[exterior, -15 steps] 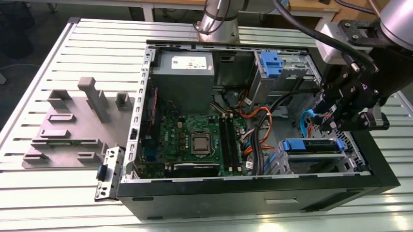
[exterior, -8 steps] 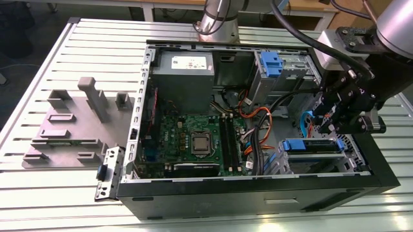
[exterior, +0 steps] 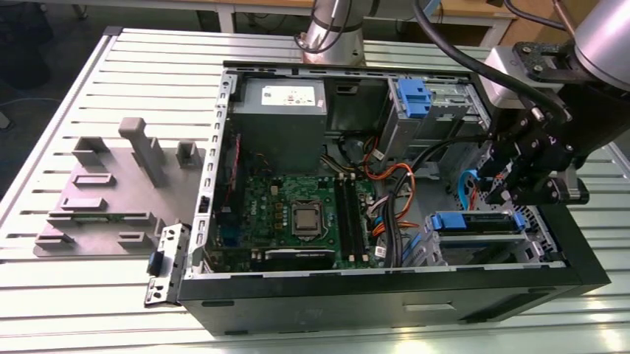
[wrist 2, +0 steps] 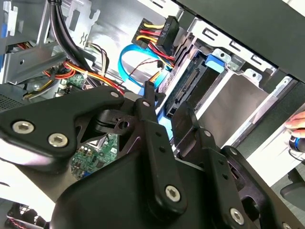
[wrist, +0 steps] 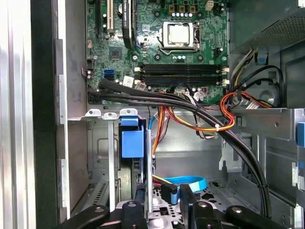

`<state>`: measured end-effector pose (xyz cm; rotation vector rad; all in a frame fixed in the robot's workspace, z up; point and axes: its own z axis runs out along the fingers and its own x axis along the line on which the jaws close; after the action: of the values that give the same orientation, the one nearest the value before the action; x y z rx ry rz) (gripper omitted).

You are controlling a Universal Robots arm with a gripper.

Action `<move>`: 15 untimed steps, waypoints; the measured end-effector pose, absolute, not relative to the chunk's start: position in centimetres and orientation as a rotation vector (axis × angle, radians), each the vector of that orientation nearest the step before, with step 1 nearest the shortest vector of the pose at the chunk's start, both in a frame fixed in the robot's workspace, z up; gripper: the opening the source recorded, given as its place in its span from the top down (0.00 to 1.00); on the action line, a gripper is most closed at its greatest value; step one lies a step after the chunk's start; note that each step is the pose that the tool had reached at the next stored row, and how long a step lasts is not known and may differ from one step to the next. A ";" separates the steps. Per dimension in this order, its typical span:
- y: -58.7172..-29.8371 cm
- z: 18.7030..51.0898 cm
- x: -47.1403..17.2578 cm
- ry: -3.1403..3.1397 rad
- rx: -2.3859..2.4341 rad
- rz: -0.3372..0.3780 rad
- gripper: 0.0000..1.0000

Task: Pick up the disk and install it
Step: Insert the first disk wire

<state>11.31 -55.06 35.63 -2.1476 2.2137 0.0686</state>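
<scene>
At the exterior view's lower right, the gripper meets the caged disk, a blue cable close beside; whether the jaws grip, I cannot tell.

Slatted metal table, open computer case, grey fixture plate

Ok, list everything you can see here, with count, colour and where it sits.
table: one, silver, under everything
computer case: one, black, open, on the table
fixture plate: one, grey, exterior view's left of the case
metal bracket: one, silver, on the table beside the case
motherboard: one, green, inside the case
power supply box: one, grey, inside the case
cables: several, black, orange, blue, inside the case
disk: one, blue-bracketed, in the drive cage at the gripper
gripper: one, black, at the disk
arms: two, grey, exterior view's right and top centre
</scene>
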 end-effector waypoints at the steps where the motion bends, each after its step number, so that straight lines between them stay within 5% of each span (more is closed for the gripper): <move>1: -55.1 35.6 11.3 2.214 -2.148 0.069 0.58; 8: -55.1 35.6 11.3 2.214 -2.148 0.069 0.84; 15: -55.2 35.6 11.3 2.214 -2.148 0.069 0.84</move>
<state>11.31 -55.17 35.63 -2.1476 2.2137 0.0686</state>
